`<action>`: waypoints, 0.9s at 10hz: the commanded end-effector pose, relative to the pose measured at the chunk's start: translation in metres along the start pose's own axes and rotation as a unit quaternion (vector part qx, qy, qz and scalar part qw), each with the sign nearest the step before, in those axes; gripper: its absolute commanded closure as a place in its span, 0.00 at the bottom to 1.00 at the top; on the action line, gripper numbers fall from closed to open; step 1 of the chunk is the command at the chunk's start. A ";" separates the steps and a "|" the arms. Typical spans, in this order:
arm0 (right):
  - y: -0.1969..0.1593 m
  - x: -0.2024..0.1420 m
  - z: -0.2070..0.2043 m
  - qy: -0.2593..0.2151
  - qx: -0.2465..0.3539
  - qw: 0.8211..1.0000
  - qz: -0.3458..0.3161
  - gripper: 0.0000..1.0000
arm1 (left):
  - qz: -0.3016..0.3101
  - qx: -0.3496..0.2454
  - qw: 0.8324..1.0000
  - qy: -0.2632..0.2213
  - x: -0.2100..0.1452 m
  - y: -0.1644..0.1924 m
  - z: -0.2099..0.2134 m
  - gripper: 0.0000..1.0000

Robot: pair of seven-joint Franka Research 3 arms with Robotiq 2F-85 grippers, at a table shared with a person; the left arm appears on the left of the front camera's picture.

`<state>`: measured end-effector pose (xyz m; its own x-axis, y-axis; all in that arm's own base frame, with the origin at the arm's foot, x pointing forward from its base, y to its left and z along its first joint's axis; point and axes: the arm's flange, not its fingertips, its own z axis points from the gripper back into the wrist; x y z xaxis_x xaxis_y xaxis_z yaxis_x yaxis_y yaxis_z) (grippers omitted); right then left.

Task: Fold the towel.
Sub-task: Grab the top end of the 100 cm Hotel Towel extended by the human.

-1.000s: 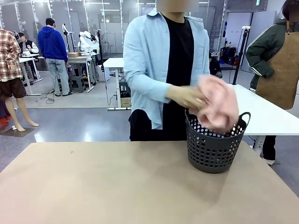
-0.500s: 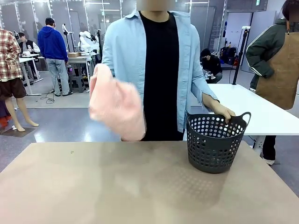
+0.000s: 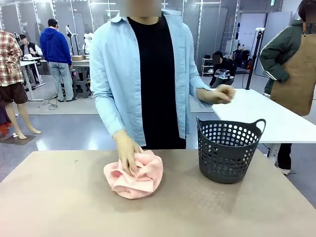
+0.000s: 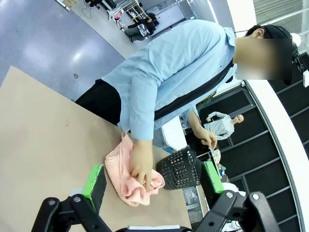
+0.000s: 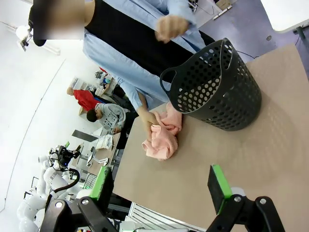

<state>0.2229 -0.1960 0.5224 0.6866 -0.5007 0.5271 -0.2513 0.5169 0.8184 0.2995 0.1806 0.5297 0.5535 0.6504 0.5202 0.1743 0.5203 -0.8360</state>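
Moved since earlier: the towel [image 3: 134, 174], in the air at the person's side half a second ago, now lies on the desk [image 3: 59, 197]. The person has shifted left, and the hand that was on the basket rim has lifted off.
Towel: salmon-pink, crumpled in a loose heap at the far middle of the desk, left of the basket and apart from it.
Pressing hand [image 3: 127, 154]: laid on top of the heap, fingers spread into the folds.
Raised hand [image 3: 220, 94]: loosely closed, in the air above the basket, touching nothing.
Basket [image 3: 228, 150]: dark grey, perforated, upright, two loop handles, at the far right of the desk.
Left pincer [image 4: 153, 178]: jaws wide, holding nothing, over the near desk, well apart from the towel.
Right pincer [image 5: 159, 184]: jaws wide, holding nothing, over the near right of the desk, well apart from basket and towel.
In the way: the person's hand and forearm cover the top of the towel. From the right wrist, the basket stands nearer than the towel and meets its edge.
Surroundings: white table [image 3: 276, 118] beyond the desk at far right, with a person in a brown apron [image 3: 296, 64] beside it. More people stand at benches at far left.
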 end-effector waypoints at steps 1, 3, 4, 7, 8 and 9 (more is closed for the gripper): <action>-0.001 0.003 0.000 -0.004 0.005 1.000 0.010 0.00 | 0.009 -0.003 1.000 0.001 0.002 -0.001 -0.001 0.00; -0.001 0.003 0.000 -0.004 0.005 1.000 0.010 0.00 | 0.009 -0.003 1.000 0.001 0.002 -0.001 -0.001 0.00; -0.001 0.003 0.000 -0.004 0.005 1.000 0.010 0.00 | 0.009 -0.003 1.000 0.001 0.002 -0.001 -0.001 0.00; -0.001 0.003 0.000 -0.004 0.005 1.000 0.010 0.00 | 0.009 -0.003 1.000 0.001 0.002 -0.001 -0.001 0.00; -0.001 0.003 0.000 -0.004 0.005 1.000 0.010 0.00 | 0.009 -0.003 1.000 0.001 0.002 -0.001 -0.001 0.00; -0.001 0.003 0.000 -0.004 0.005 1.000 0.010 0.00 | 0.009 -0.003 1.000 0.001 0.002 -0.001 -0.001 0.00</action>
<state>0.2229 -0.1960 0.5224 0.6864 -0.5005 0.5276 -0.2518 0.5171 0.8181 0.2994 0.1806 0.5297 0.5534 0.6505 0.5202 0.1743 0.5203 -0.8360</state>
